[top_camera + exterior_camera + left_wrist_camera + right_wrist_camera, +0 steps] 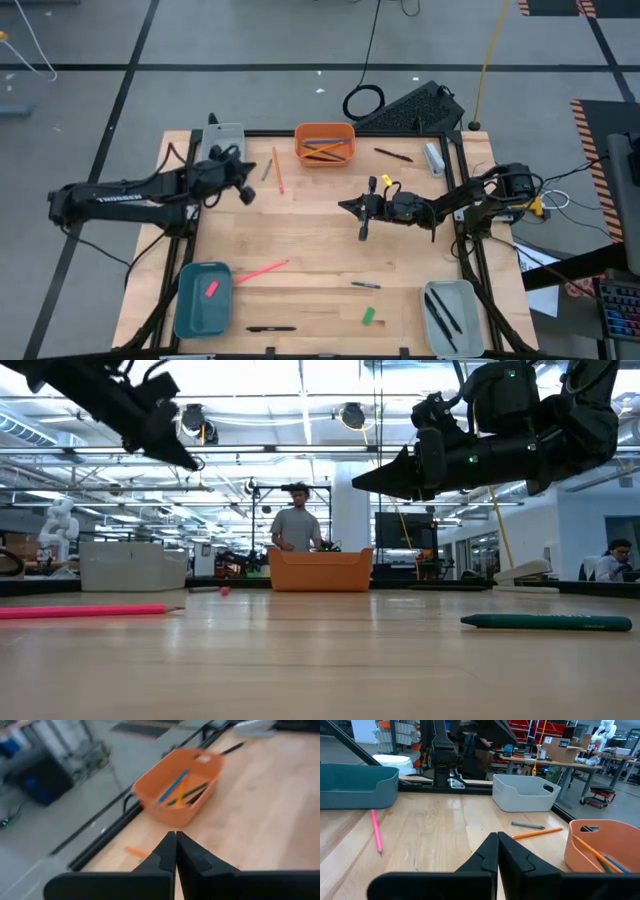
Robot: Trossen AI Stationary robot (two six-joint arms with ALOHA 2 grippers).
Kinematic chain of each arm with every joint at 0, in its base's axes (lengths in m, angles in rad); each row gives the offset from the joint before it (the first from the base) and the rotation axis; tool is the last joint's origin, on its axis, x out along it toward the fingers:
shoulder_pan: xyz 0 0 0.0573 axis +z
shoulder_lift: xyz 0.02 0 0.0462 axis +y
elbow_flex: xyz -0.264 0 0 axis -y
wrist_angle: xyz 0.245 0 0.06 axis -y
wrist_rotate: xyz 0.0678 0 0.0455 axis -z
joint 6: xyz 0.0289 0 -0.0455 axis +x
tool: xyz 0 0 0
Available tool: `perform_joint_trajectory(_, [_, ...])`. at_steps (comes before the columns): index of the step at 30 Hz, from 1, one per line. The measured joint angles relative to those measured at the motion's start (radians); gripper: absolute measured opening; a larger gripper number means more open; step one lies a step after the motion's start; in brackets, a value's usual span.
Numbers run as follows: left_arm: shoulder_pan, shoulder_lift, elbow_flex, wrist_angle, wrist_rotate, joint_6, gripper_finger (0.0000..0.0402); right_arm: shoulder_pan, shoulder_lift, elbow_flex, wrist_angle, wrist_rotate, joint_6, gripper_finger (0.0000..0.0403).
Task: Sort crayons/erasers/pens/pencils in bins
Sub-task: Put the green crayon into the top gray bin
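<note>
My left gripper (246, 193) hangs shut and empty above the table's far left, near an orange pencil (278, 170) and a grey crayon (267, 170). My right gripper (345, 205) hovers shut and empty over the table's middle. The orange bin (325, 143) at the far edge holds several pencils (175, 790). A pink eraser (211, 288) lies in the teal bin (190, 310). The grey bin (462, 300) at the near right holds pens (440, 312). Flat on the table lie a pink pencil (262, 271), a green crayon (365, 285), a green eraser (368, 316) and a black pen (270, 328).
A second grey bin (226, 138) stands at the far left corner. A dark pen (393, 154) and a white object (433, 158) lie at the far right. A person (297, 525) stands in the room beyond the table's far edge.
</note>
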Motion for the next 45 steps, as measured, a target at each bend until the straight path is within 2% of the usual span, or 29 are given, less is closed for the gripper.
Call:
perform_joint_trajectory(2, [-0.035,0.001,0.0,0.034,0.015,0.013,0.0005,0.0,0.0,0.0,0.0,-0.002,0.0,0.0])
perform_joint_trajectory(5, [-0.051,0.02,0.0,0.01,0.167,-0.026,0.0003,0.0,0.0,0.0,0.0,-0.003,0.0,0.0])
perform_joint_trajectory(7, [-0.056,0.038,0.0,-0.023,0.231,-0.06,0.0007,0.0,0.0,0.0,0.0,-0.003,0.0,0.0])
perform_joint_trajectory(11, [-0.096,0.057,0.0,-0.021,0.228,-0.055,0.0005,0.0,0.0,0.0,0.0,-0.004,-0.001,0.0])
perform_joint_trajectory(17, [-0.158,0.056,-0.003,0.096,0.234,0.008,0.0003,0.0,0.0,0.0,0.0,-0.004,-0.003,0.0])
perform_joint_trajectory(23, [-0.198,0.047,-0.168,0.429,0.261,0.06,0.0004,0.001,-0.053,0.0,-0.073,-0.003,-0.003,0.0])
perform_joint_trajectory(26, [-0.199,0.047,-0.267,0.592,0.289,0.057,0.0003,0.001,-0.144,0.0,-0.215,0.028,-0.001,0.0])
perform_joint_trajectory(31, [-0.199,0.047,-0.38,0.768,0.299,0.051,0.0006,0.0,-0.345,0.005,-0.496,0.091,0.04,0.0])
perform_joint_trajectory(37, [-0.199,0.047,-0.435,0.839,0.298,0.044,0.0005,0.01,-0.568,0.086,-1.027,0.267,0.09,0.0])
perform_joint_trajectory(41, [-0.199,0.047,-0.438,0.841,0.298,0.042,0.0005,-0.01,-0.637,0.18,-1.334,0.285,0.139,0.0])
perform_joint_trajectory(45, [-0.198,0.047,-0.438,0.844,0.298,0.035,0.0015,-0.067,-0.63,0.276,-1.6,0.267,0.205,0.0])
